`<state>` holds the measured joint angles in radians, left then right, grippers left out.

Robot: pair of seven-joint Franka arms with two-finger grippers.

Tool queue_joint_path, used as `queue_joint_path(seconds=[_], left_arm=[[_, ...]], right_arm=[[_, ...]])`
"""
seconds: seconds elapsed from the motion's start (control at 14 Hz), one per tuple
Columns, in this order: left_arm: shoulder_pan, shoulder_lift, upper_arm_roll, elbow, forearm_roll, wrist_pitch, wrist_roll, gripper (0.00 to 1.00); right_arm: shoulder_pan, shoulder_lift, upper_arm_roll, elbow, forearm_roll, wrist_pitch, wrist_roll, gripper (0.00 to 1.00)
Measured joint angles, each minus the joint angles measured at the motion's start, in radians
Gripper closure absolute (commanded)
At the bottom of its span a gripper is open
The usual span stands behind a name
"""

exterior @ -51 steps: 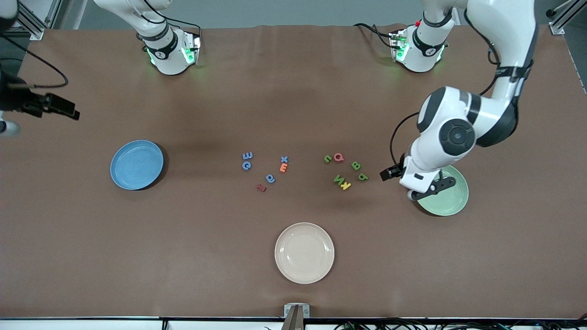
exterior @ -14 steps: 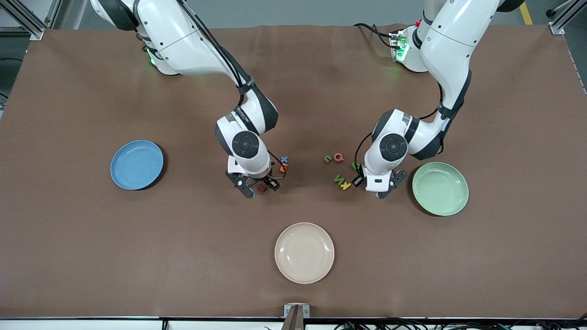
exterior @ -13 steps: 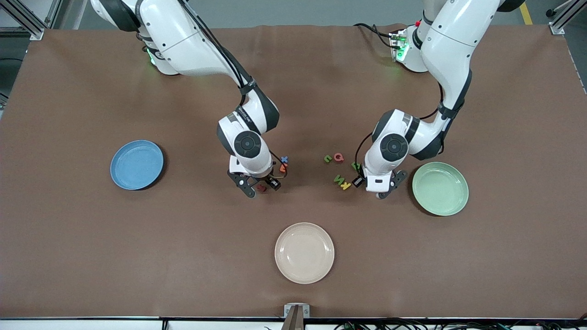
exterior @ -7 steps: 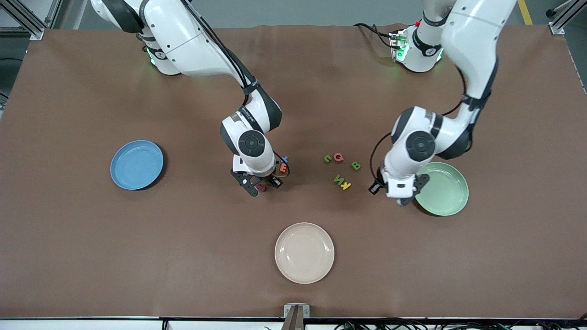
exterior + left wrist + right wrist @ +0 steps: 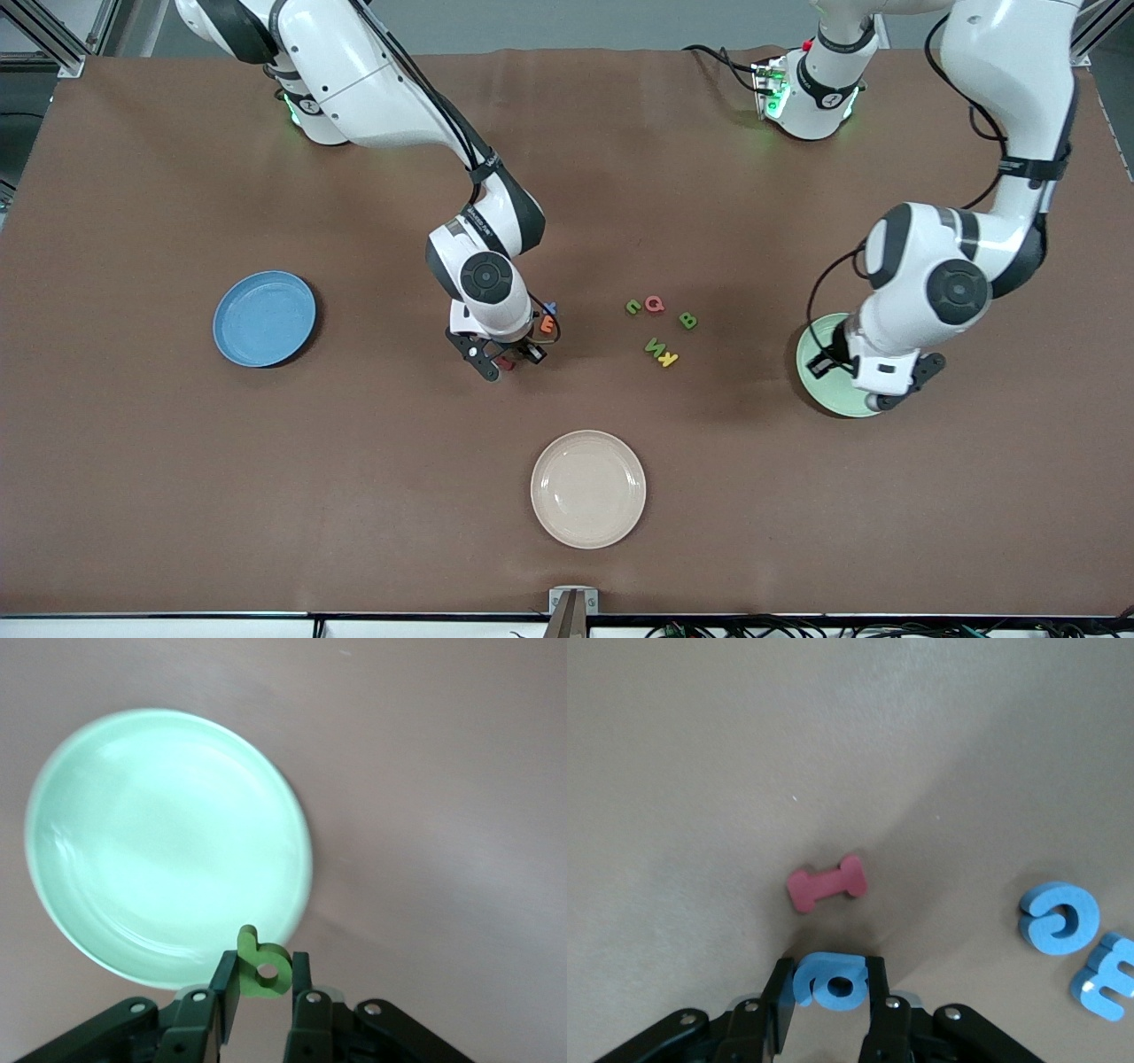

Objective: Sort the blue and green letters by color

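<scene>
My left gripper [image 5: 893,390] hangs over the green plate [image 5: 813,390], shut on a green letter [image 5: 252,970]; in the left wrist view that gripper [image 5: 263,958] is above the plate's rim [image 5: 168,846]. My right gripper [image 5: 503,356] is down at the table, and in its wrist view the gripper [image 5: 829,967] is shut on a blue letter [image 5: 815,979]. Two more blue letters [image 5: 1059,917] [image 5: 1106,979] lie close by. A blue X [image 5: 549,307] shows beside the right wrist. Three green letters [image 5: 633,307] [image 5: 687,320] [image 5: 655,346] lie mid-table.
A dark red letter [image 5: 827,886] lies just past the right fingertips. An orange E [image 5: 547,325], a pink Q [image 5: 655,304] and a yellow letter [image 5: 668,359] sit among the others. A blue plate [image 5: 264,318] is toward the right arm's end, a beige plate [image 5: 588,488] nearest the camera.
My left gripper has carried the green letter from the letter group to over the green plate. My right gripper has come down and across to the letter group and closed on the blue letter.
</scene>
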<state>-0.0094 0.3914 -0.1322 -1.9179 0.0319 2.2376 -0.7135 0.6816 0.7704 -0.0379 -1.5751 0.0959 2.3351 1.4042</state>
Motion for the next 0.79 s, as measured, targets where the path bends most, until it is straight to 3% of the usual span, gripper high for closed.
queue_joint_path(seconds=[0.43, 0.64, 0.79], left_arm=[[0.144, 0.055, 0.001, -0.015, 0.000, 0.001, 0.262, 0.97], [0.163, 0.078, 0.001, -0.015, 0.000, 0.026, 0.292, 0.88], [0.165, 0.096, 0.001, -0.015, 0.000, 0.043, 0.294, 0.73]], right_arm=[[-0.128, -0.080, -0.018, 0.085, 0.000, -0.322, -0.292, 1.00], [-0.221, -0.213, -0.020, -0.016, 0.001, -0.373, -0.493, 1.00], [-0.279, -0.309, -0.021, -0.129, 0.000, -0.374, -0.622, 1.00]])
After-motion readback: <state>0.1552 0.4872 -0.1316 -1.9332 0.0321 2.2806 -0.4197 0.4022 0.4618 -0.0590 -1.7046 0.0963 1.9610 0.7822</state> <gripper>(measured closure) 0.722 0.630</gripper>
